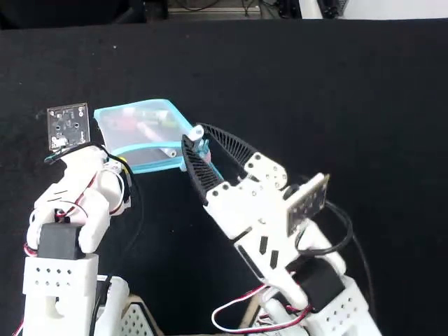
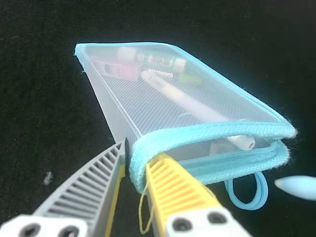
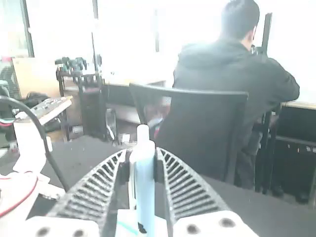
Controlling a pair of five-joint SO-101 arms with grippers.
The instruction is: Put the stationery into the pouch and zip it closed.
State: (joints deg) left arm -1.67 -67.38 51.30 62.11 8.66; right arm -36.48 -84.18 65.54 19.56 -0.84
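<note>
A see-through pouch [image 1: 136,129] with light blue trim lies on the black table, with a white pen [image 2: 187,98] and pink and green items inside. Its mouth [image 2: 217,143] gapes toward the right arm. My left gripper [image 1: 119,162] [image 2: 134,160] is shut on the pouch's zipper edge at the near corner. My right gripper [image 1: 196,138] [image 3: 141,155] is shut on a light blue pen [image 1: 203,147] [image 3: 144,187] with a white tip, held just at the pouch's open end. The pen's tip [image 2: 296,187] shows beside the pouch's blue pull loop [image 2: 247,192].
Black cloth covers the table [image 1: 315,84], with free room to the right and behind the pouch. Both arm bases stand at the near edge. Beyond the table are a chair [image 3: 197,128] and a shelf [image 3: 74,98].
</note>
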